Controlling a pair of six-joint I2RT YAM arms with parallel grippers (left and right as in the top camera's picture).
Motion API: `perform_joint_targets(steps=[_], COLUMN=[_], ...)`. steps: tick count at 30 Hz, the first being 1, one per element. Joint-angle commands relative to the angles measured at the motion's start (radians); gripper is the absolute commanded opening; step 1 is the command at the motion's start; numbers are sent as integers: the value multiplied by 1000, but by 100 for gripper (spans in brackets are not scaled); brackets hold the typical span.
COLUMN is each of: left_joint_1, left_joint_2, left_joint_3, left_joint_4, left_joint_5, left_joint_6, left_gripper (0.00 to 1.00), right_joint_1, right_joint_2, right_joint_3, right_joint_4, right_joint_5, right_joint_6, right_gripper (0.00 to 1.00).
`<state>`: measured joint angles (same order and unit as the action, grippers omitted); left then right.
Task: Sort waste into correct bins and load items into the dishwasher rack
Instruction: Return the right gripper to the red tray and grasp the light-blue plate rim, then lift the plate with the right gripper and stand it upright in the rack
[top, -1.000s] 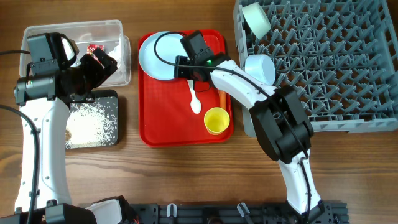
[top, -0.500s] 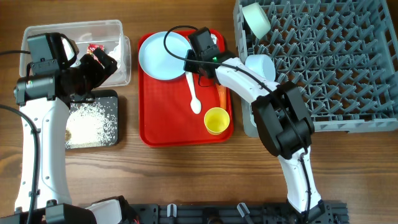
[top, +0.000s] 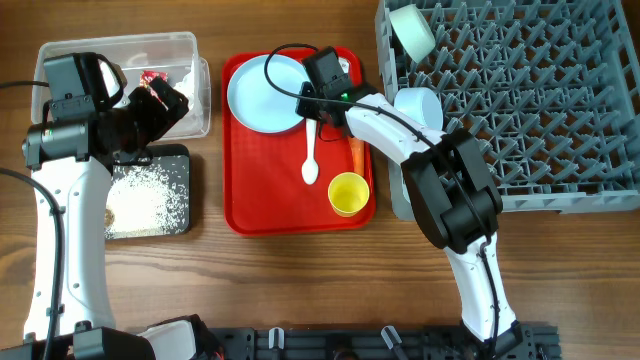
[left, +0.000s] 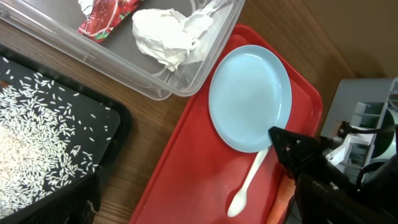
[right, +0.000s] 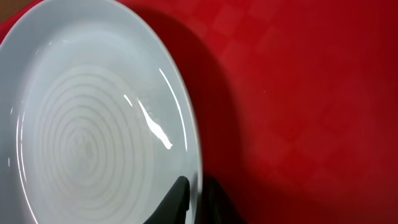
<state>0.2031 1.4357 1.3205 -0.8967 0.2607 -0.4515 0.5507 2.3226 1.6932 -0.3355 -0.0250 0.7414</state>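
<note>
The round pale-blue plate (top: 262, 92) lies at the back of the red tray (top: 245, 205). My right gripper (top: 308, 100) is shut on its right rim. In the right wrist view one finger (right: 180, 194) lies on the plate (right: 93, 124), the other is under the rim in shadow. A white spoon (top: 311, 150), a yellow cup (top: 348, 192) and an orange carrot (top: 357, 156) sit on the tray. My left gripper (top: 165, 100) hangs open and empty over the clear tub's (top: 120, 45) near corner. A red wrapper (left: 102, 15) and a white tissue (left: 165, 34) lie in that tub.
The black tray (top: 175, 160) at front left holds loose rice (left: 37, 143). The grey rack (top: 530, 110) fills the right side, with one pale bowl (top: 412, 30) at its back left corner and another (top: 420, 108) on its left edge. The right arm reaches across the tray.
The right gripper closed from half open onto the plate's right rim. The plate shifted a little to the right, and the spoon turned slightly. The left arm stayed still.
</note>
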Motion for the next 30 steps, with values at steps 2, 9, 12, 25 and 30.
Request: perform_joint_targets(steps=[2, 9, 12, 25, 30], left_joint_1=[3, 3, 3, 3, 3], left_joint_2=[6, 6, 6, 6, 6], left_joint_3=[6, 6, 6, 6, 6], left_joint_4=[2, 2, 2, 2, 2], left_joint_5=[12, 12, 12, 12, 12], left_joint_6=[-5, -5, -5, -5, -5], left_gripper=[100, 100, 100, 100, 100], right_joint_1=[0, -29, -34, -88, -90], right_joint_2=[34, -39, -85, -462, -615], right_joint_3=[1, 1, 1, 1, 1], right_joint_4=[-14, -31, -32, -118, -220], right_joint_5=[-28, -53, -40, 203, 516], right_joint_6=[-11, -69, -118, -376, -496], right_gripper=[10, 4, 4, 4, 5])
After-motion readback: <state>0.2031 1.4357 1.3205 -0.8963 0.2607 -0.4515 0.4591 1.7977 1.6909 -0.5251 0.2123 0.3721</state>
